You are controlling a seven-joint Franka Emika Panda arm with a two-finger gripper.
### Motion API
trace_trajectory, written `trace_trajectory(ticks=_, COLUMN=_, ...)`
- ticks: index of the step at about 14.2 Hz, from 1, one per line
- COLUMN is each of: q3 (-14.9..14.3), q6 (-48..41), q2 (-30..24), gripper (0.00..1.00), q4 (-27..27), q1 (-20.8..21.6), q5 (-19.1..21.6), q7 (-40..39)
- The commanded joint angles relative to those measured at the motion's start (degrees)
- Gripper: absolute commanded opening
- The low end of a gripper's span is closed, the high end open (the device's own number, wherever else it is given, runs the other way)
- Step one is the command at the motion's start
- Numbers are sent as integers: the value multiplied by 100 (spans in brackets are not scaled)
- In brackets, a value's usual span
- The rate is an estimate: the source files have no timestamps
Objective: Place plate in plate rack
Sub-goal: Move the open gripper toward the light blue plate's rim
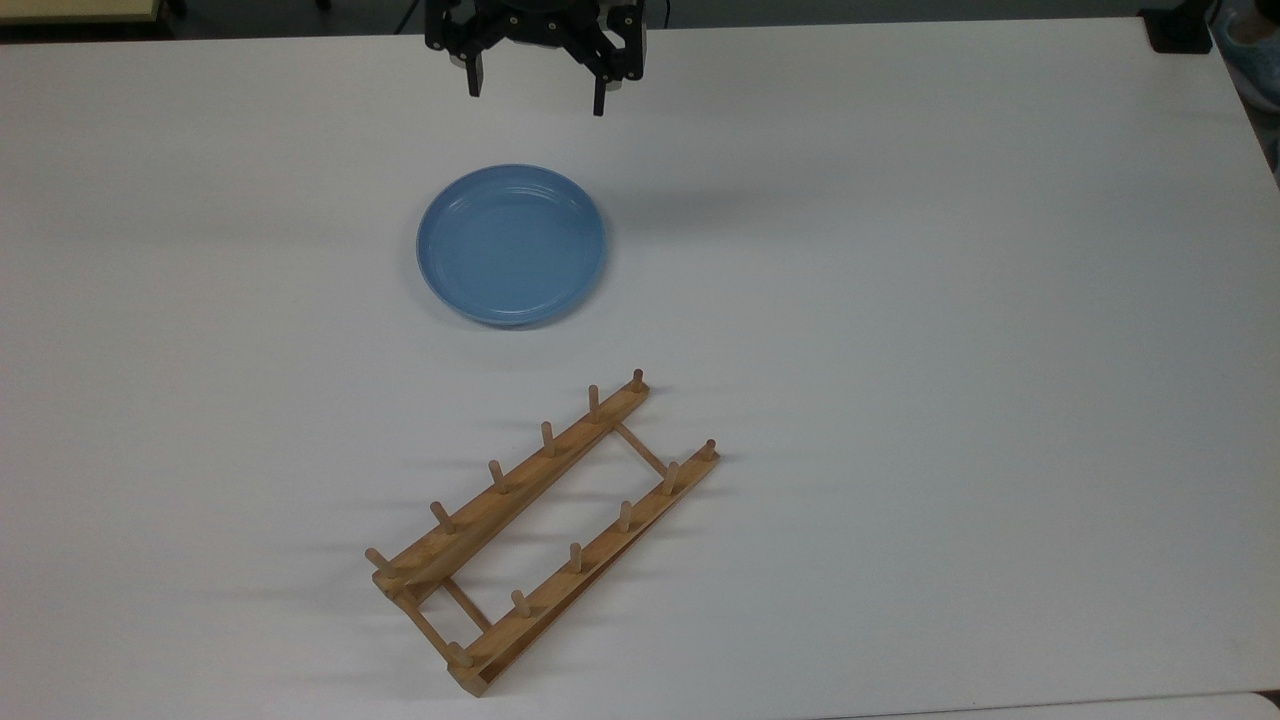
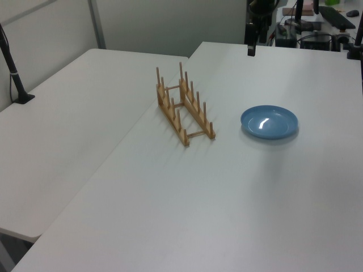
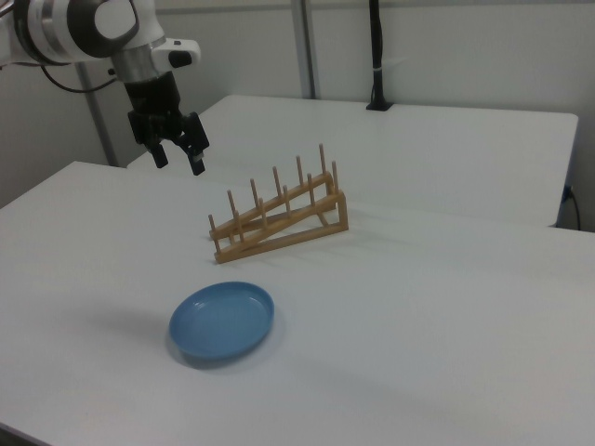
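Plate: the round, shallow, glossy light-blue plate [image 1: 511,245] lies flat and right way up on the white bench [image 1: 950,350], clear of everything else.
Plate rack: the light-brown wooden rack [image 1: 545,530] of two long parallel rails with upright pegs stands on the bench, well apart from the plate; in the top view it runs diagonally, nearer the bottom edge than the plate. No plate sits between its pegs.
Gripper: the black two-finger gripper [image 1: 535,95] hangs in the air at the far edge of the top view, above the bench and beyond the plate, touching nothing.
Jaws: spread apart, empty, pointing down.
Arm: in the right view the white arm [image 3: 88,28] enters from the right view's upper left, with the gripper [image 3: 177,158] left of the rack [image 3: 279,218].
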Motion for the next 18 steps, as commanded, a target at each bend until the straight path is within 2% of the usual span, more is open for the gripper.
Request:
trace_trajectory(ticks=1, q3=-1, q6=-135, q2=-158, gripper=100, q4=-171, q1=26, q5=81, q7=40)
trace_trajectory(ticks=15, q3=8, q6=-126, q2=-158, gripper=100, q4=-171, q1=26, q5=90, q7=40)
trace_trajectory(ticks=18, q3=-1, q6=-126, q2=-166, gripper=100, q4=-171, q1=-9, q5=90, q7=-213)
